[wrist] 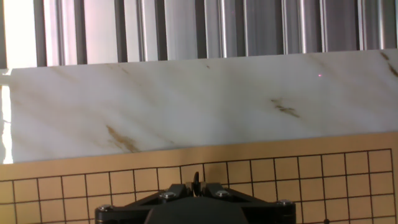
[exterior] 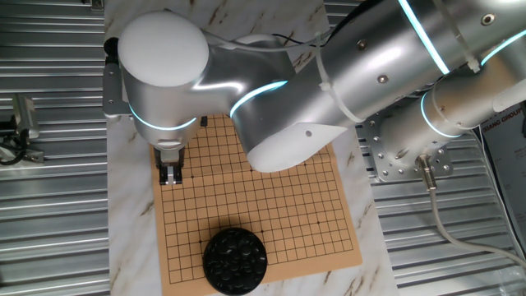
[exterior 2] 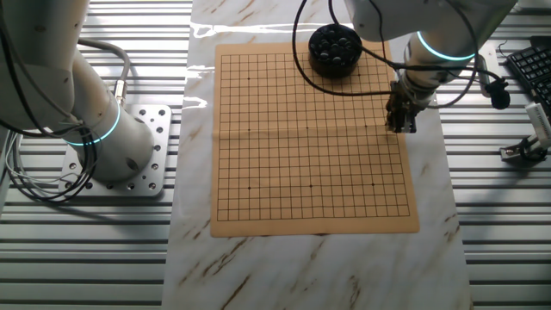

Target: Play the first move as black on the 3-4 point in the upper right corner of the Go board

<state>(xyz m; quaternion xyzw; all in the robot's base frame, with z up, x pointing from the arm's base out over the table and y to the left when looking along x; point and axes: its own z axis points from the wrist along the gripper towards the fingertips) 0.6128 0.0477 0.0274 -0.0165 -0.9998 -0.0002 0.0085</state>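
So the gripper [exterior 2: 401, 126] is hanging low over the Go board [exterior 2: 310, 146] by its right edge, a bit nearer than the black bowl [exterior 2: 334, 48]. Fingers look pinched together, but honestly can't tell if a black stone is in there.

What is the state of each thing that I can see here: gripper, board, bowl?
gripper: low over the board's edge; whether it holds a stone cannot be told.
Go board: lies flat; no stone seen on its grid.
black bowl: on the board by its far edge, uncovered, full of black stones.
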